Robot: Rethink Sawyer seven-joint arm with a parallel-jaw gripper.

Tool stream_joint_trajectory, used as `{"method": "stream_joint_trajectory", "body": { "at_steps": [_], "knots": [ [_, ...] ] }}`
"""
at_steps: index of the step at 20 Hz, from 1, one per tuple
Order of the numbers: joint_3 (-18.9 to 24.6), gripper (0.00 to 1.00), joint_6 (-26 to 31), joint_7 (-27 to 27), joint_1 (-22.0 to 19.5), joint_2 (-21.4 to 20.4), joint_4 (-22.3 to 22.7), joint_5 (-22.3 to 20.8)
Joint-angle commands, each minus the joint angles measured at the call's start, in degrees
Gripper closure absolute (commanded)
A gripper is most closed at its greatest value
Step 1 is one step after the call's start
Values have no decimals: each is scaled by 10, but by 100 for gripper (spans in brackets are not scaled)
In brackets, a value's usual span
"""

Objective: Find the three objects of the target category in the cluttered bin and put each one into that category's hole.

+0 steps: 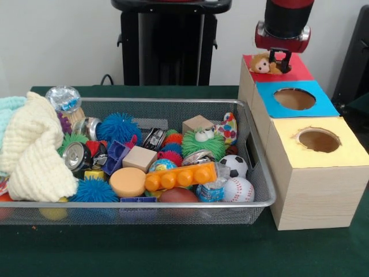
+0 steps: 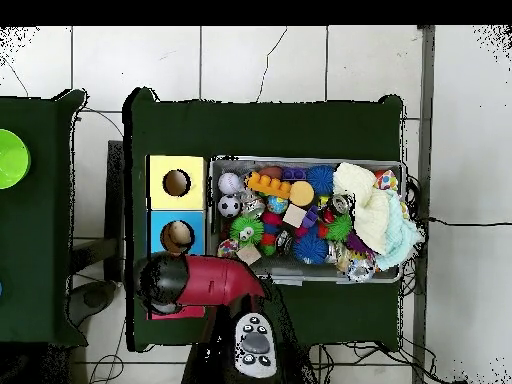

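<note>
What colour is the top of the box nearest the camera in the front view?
Yellow. The nearest box's top is yellow around its round hole, clearest in the front view.

A lab: green-clothed test table [image 2: 300,120] on tiled floor [image 2: 250,60].

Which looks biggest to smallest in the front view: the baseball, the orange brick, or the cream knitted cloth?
1. Cream knitted cloth, by far the largest.
2. Orange brick, long with round studs.
3. Baseball, smallest.
All sit near the bin's front, so nearness barely matters.
</note>
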Motion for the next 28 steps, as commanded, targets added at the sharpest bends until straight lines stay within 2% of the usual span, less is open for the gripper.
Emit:
{"method": "stream_joint_trajectory", "body": {
  "at_steps": [1,5,9,16,22,25,28],
  "knots": [
    [-5,0,-18,7,-77,-79,-10,-15],
    [14,0,3,20,-96,-68,-11,-3],
    [24,0,-8,26,-103,-64,-1,-9],
    [34,0,-34,49,-95,-43,3,-15],
    [36,0,-49,46,-89,-29,4,-24],
    [34,0,-92,20,-96,11,-8,-57],
    [14,0,-131,-3,-98,72,-40,-111]
  ]
}}
